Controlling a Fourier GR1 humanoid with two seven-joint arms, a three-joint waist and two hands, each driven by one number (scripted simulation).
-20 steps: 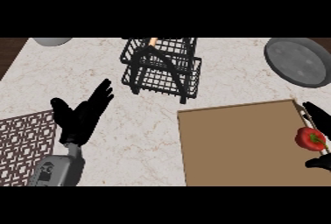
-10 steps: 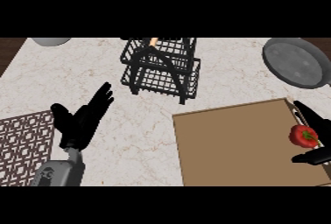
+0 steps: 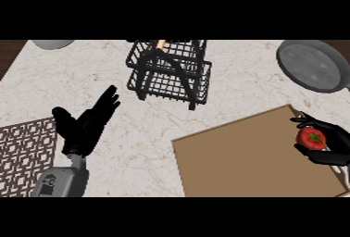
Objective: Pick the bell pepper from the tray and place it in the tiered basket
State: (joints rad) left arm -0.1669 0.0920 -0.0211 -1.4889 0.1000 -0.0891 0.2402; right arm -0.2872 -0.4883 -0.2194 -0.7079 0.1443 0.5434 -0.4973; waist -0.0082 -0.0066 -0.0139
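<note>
The desk (image 3: pixel 239 92) is lit brightly and evenly on every side of the tiered basket (image 3: pixel 171 74); its black wires appear flat and dark.

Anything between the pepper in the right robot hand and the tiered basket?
Nothing visible. Between the bell pepper, held in the right robot hand, and the tiered basket lie only the tray and counter. The pan sits off that line.

marble counter (image 3: pixel 226 106), tray (image 3: pixel 253 162), tiered basket (image 3: pixel 171 78), pan (image 3: pixel 314 65), patterned mat (image 3: pixel 24 152)
</note>
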